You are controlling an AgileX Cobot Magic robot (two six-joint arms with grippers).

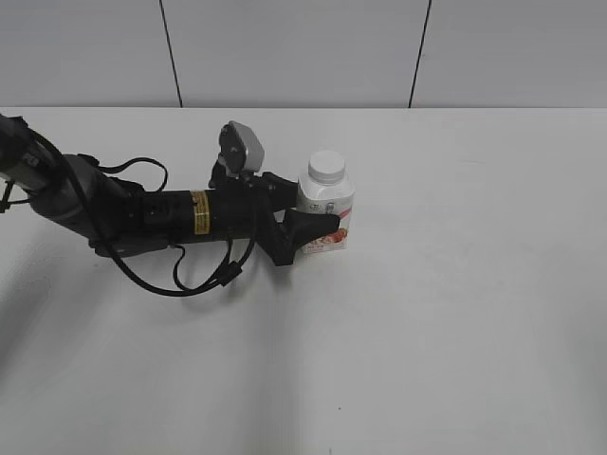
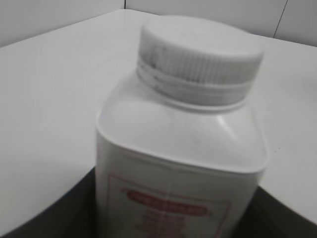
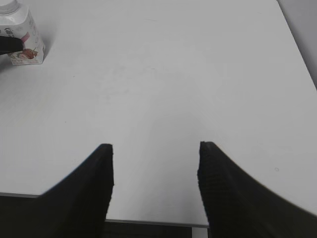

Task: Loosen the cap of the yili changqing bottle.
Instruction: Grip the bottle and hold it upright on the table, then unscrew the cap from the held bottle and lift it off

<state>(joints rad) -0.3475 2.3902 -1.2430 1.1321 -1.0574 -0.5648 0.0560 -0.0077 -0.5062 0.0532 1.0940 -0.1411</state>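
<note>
The yili changqing bottle (image 1: 329, 216) stands upright on the white table, white with a pink-red label. Its white ribbed cap (image 1: 326, 168) sits on the neck. My left gripper (image 1: 316, 216) reaches in from the left and is shut on the bottle's body, one finger on each side. In the left wrist view the bottle (image 2: 178, 144) and the cap (image 2: 200, 54) fill the frame, with the dark fingers (image 2: 173, 220) at both lower corners. My right gripper (image 3: 156, 148) is open and empty above the table's near edge, far from the bottle (image 3: 27, 39). It is out of the exterior view.
The white table (image 1: 455, 313) carries only the bottle and the left arm (image 1: 142, 213), which lies low across its left side with looping cables. A grey panelled wall (image 1: 303, 47) stands behind. The table's front edge (image 3: 153, 221) shows under the right gripper.
</note>
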